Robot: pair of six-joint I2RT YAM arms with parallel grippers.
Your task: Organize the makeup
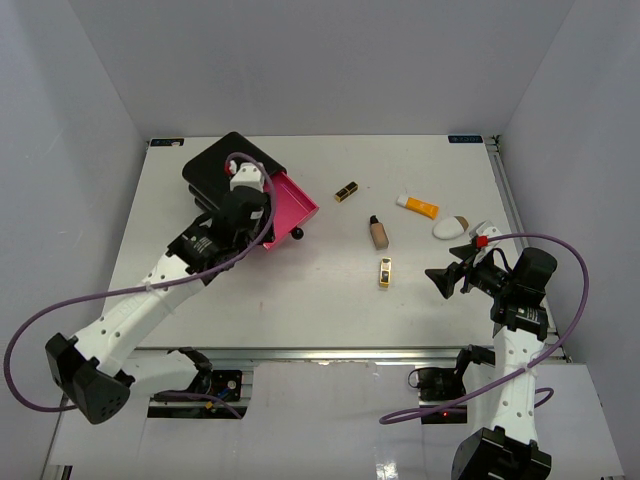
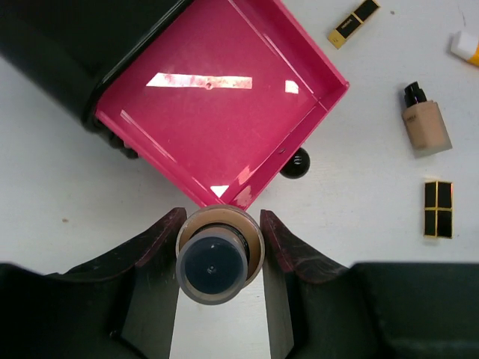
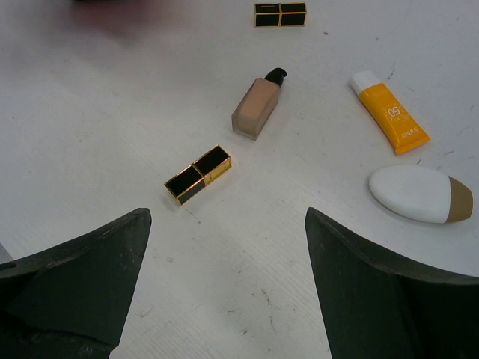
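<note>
Top view first: the left gripper (image 1: 255, 218) hangs over the near-left edge of the pink drawer (image 1: 293, 205), which is pulled out of the black box (image 1: 222, 160). Over on the right, the right gripper (image 1: 440, 282) points left, with the near lipstick (image 1: 385, 272) lying just left of it.

Left wrist view: the fingers (image 2: 159, 241) are clamped tight on the held foundation bottle (image 2: 217, 256), seen cap-end on, just short of the drawer's (image 2: 224, 97) near corner. To the right on the table lie the far lipstick (image 2: 353, 22), the loose foundation bottle (image 2: 426, 123) and the near lipstick (image 2: 438, 209).

Right wrist view: the fingers (image 3: 82, 277) are spread wide and grip nothing. Just ahead sits the near lipstick (image 3: 198, 174), with the loose bottle (image 3: 258, 107) beyond it. The orange tube (image 3: 389, 112) and white puff (image 3: 415, 193) lie off to the right.
</note>
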